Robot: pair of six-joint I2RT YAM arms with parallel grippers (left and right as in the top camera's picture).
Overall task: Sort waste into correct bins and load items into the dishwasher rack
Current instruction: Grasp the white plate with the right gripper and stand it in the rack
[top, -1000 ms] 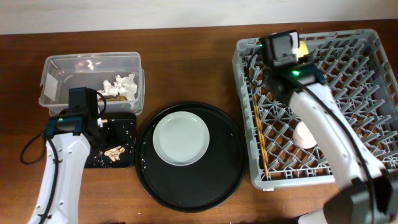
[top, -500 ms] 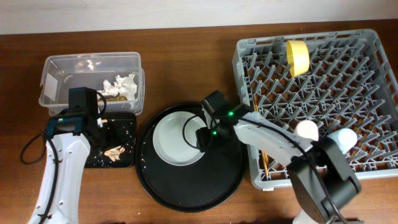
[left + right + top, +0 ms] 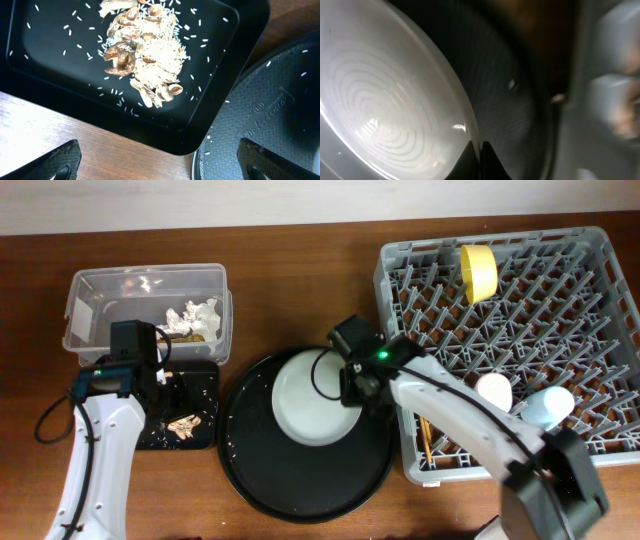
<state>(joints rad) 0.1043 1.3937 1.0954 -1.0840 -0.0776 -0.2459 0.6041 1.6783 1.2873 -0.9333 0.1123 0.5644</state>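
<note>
Right wrist view shows the right jaws pinched tight on the thin edge of the pale grey round plate (image 3: 395,100), so they are grasping it. From above, this plate sits on the right side of the large round black tray (image 3: 300,480), near the wall of the big square grey plastic dishwasher rack (image 3: 600,452). I cannot tell if it is lifted yet. The small yellow bowl (image 3: 478,272) already stands in the rack. The left jaws are spread wide and hold nothing. They hang by the shallow black rectangular tray (image 3: 240,30) that holds the brownish food scraps (image 3: 145,65), on the brown wooden surface (image 3: 60,125). The grip is only on the edge, so I think the plate could slip out and drop. It could also bump the rack wall if it is not raised high enough. Half a second ago the plate lay more to the left, in the middle of the round tray. Now it has moved toward the rack.
</note>
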